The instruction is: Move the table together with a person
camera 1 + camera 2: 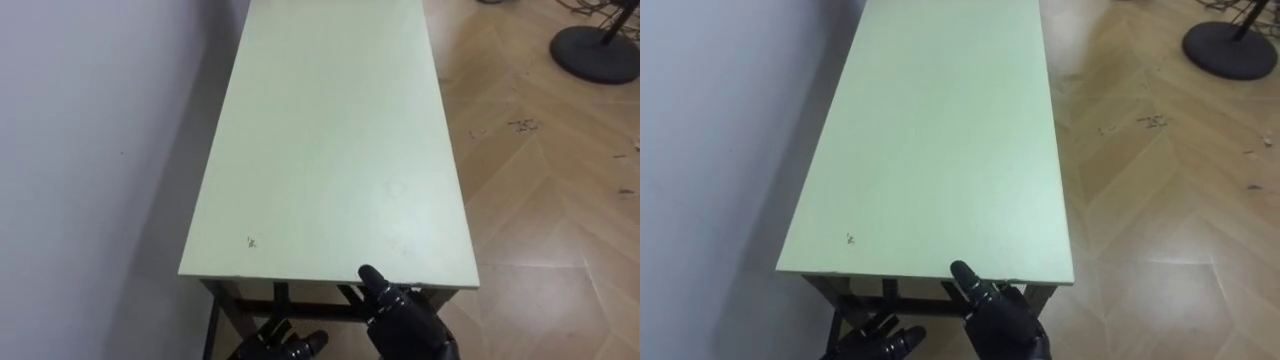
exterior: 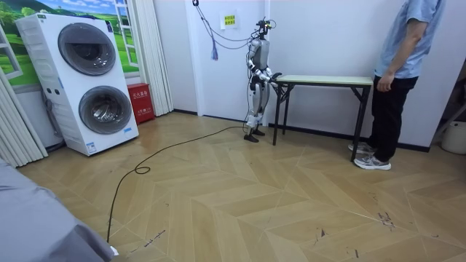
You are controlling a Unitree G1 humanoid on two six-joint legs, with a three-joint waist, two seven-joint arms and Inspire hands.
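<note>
The table (image 1: 320, 150) has a pale green top on a dark frame and stands with one long side along a white wall (image 1: 80, 150); in the eye views it runs from 6 o'clock away to 12 o'clock, with the wall at 9 o'clock and the wooden floor (image 1: 540, 200) at 3 o'clock; all its legs are on the floor in the room view. A small dark mark (image 1: 250, 241) sits on the top near the near edge, at about 7 o'clock of the tabletop's middle; a round black base (image 1: 598, 50) stands on the floor at 2 o'clock.

The robot stands upright at the table's short end on the room view's left, facing along it; a person (image 2: 397, 80) stands at the opposite short end, one arm hanging just beside the tabletop's end, and I cannot tell whether that arm touches it.

The right hand (image 1: 405, 320) is at 5 o'clock of the eye views, its tip overlapping the top's near edge; whether it is open or clamped I cannot tell. The left hand (image 1: 283, 344) is at 6 o'clock, lower, in front of the dark frame under the near edge; its fingers lie side by side, loosely bent, closed round nothing.

In the room view two stacked washing machines (image 2: 87, 80) stand at 9 o'clock, a red box (image 2: 140, 102) just beside them.
</note>
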